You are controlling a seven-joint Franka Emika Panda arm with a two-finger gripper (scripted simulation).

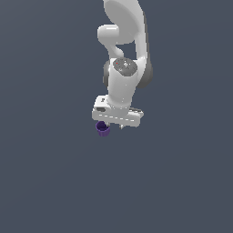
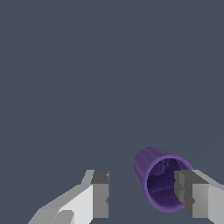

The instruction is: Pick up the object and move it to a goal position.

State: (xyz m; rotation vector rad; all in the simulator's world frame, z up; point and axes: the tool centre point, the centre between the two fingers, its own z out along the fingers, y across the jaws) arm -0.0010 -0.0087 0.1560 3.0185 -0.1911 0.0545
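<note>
**Cup sitting off-centre between the open fingers**

The gripper (image 2: 142, 194) is standing open, its two fingers spread wide with nothing clamped between them. In the wrist view the small purple cup (image 2: 159, 177) is showing in the lower right of the frame, standing upright with its hollow mouth facing the camera and its body running away toward the upper left of the frame. It is not sitting in the middle of the gap: it is crowding the finger at the lower right (image 2: 194, 197), which is overlapping its rim, while the finger at the lower left (image 2: 99, 194) is standing well apart from it. Whether that near finger is actually touching the rim cannot be told.

In the exterior view the white arm (image 1: 123, 82) is reaching down from the top centre of the frame, its wrist pointing downward and the hand's broad bar lying roughly level. The cup (image 1: 103, 129) is peeking out just below the bar's left end. Judging from this, the coming closure probably calls for a sideways shift first, so the cup sits centred. No goal marker is showing in either view.
</note>
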